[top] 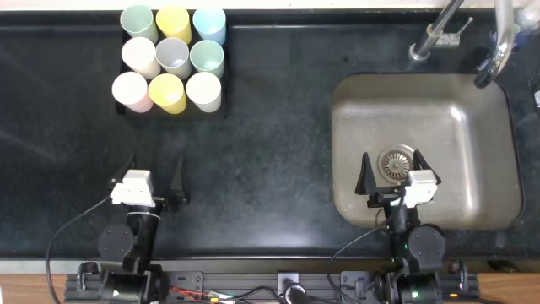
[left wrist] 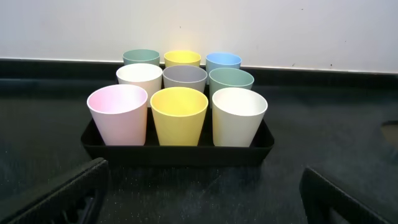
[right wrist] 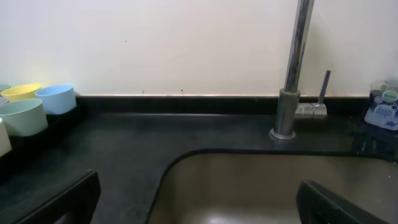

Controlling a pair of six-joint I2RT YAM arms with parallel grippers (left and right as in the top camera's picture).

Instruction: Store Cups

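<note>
Several pastel cups stand upright in a black tray (top: 173,113) (left wrist: 177,154) at the back left of the dark counter, in three rows. The front row holds a pink cup (left wrist: 118,114), a yellow cup (left wrist: 179,114) and a cream cup (left wrist: 238,116). My left gripper (top: 153,176) (left wrist: 202,193) hangs open near the counter's front left, well short of the tray, with nothing between its fingers. Open and empty as well, my right gripper (top: 393,169) (right wrist: 199,199) sits over the front of the sink (top: 472,110). The blue cup (right wrist: 56,98) and a green cup (right wrist: 23,116) appear in the right wrist view.
A steel sink (right wrist: 261,186) with a drain (top: 396,162) fills the right side. A tap (top: 439,29) (right wrist: 292,74) rises behind it, with a soap bottle (right wrist: 384,106) beside it. Bare black counter (top: 270,127) lies between tray and sink.
</note>
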